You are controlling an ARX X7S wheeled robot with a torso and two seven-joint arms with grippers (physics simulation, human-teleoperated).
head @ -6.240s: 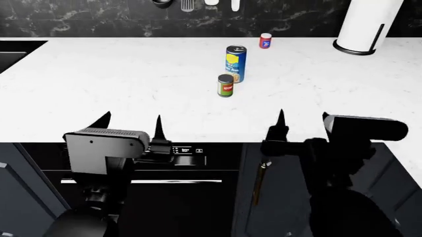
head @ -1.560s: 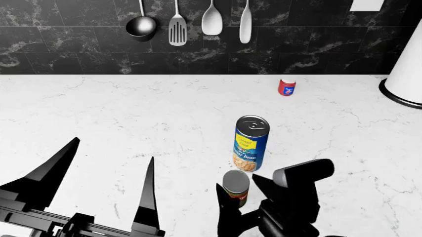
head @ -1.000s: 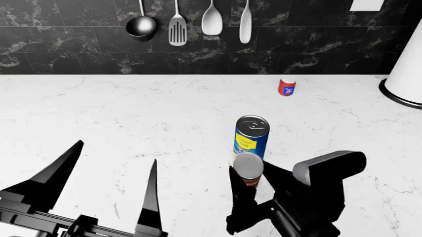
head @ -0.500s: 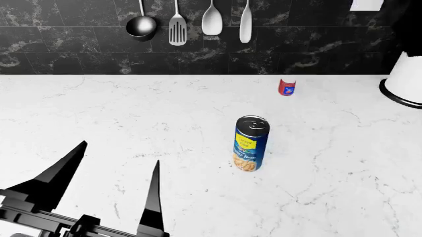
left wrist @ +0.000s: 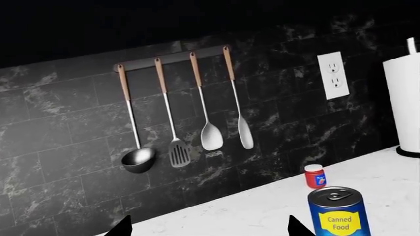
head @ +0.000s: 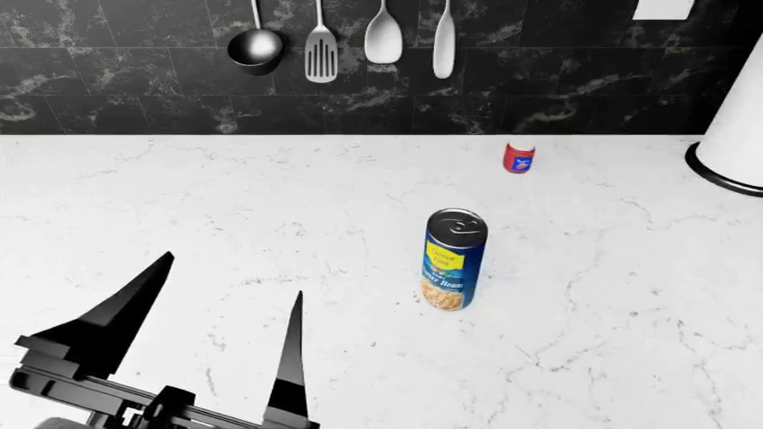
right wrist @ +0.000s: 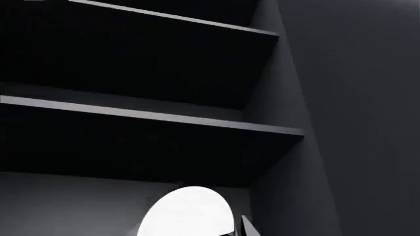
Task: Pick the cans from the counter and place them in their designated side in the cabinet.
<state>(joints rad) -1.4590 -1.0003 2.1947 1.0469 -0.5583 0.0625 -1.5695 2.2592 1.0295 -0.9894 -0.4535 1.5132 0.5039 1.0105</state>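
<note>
The tall blue can with the yellow label [head: 455,259] stands upright on the white marble counter [head: 179,197]; it also shows in the left wrist view [left wrist: 338,214]. The tiny red can [head: 519,157] stands near the back wall and shows in the left wrist view too [left wrist: 315,176]. My left gripper [head: 229,284] is open and empty, left of the blue can and apart from it; in its own view [left wrist: 208,228] only the fingertips show. My right gripper [right wrist: 190,231] is out of the head view. It is up in front of dark cabinet shelves [right wrist: 151,125], shut on the short green can, of which only the pale round top [right wrist: 187,209] shows.
A white paper-towel roll on a black base [head: 733,125] stands at the counter's back right. A ladle, a slotted turner and spoons hang on the black tile wall [head: 322,45]. A wall outlet [left wrist: 333,75] is beside the roll. The cabinet's dark side wall [right wrist: 341,118] is beside the right gripper.
The right gripper closed on the green can beside the blue can, lifted it and rose out of the head view. The left gripper edged slightly right.
</note>
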